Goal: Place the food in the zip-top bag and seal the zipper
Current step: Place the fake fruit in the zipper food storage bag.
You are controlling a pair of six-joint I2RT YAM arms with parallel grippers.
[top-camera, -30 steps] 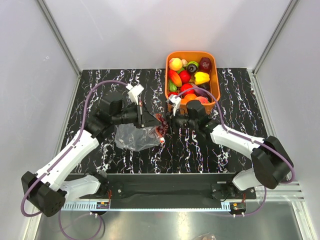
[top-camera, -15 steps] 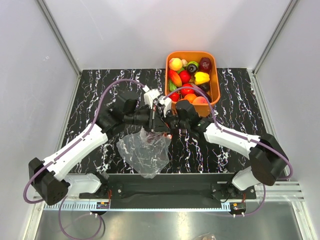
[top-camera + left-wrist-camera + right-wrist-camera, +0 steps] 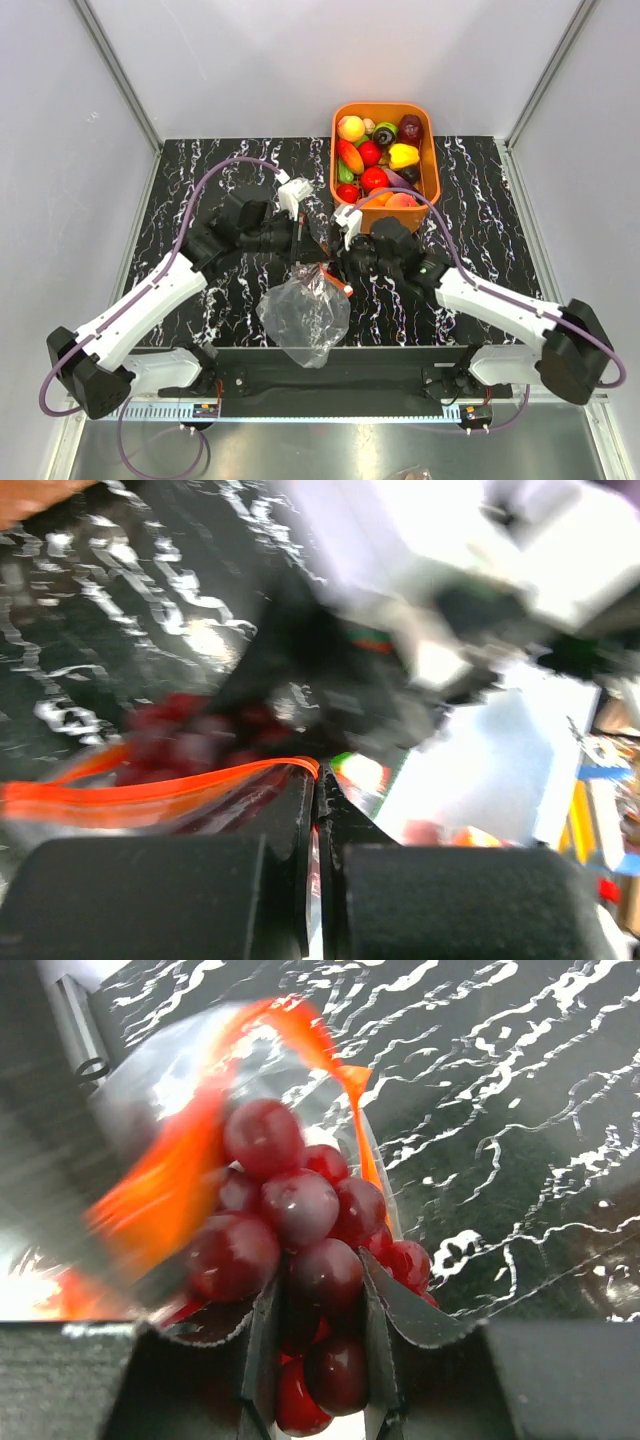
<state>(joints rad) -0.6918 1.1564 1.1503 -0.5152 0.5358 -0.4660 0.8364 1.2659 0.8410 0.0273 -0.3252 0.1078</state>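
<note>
Dark-red and glossy, the grape bunch (image 3: pixel 290 1210) is gripped at its lower end between the fingers of the right gripper (image 3: pixel 320 1280), which are set narrowly around it. The long axis of the bunch is laid along the fingers, and its broad end is pointed away from the wrist at the mouth of the zip-top bag (image 3: pixel 305 318). The red-orange zipper (image 3: pixel 345 1080) is seen looped over and beside the grapes. Whether the bunch is fully past the strip cannot be told, as that side is blurred.

The left gripper (image 3: pixel 320 790) is pinched almost flat on the bag's top edge, with the strip run out sideways from its fingertips and a thin film of clear plastic caught between them.

From above, the two grippers are met over the middle of the black marbled table (image 3: pixel 200 170). The bag is held by its mouth there, its long axis run toward the near edge and its closed bottom pointed at the arm bases. Close behind the grippers, at the far edge just right of centre, an orange basket (image 3: pixel 385 106) is filled with toy fruits and vegetables (image 3: pixel 372 152).
</note>
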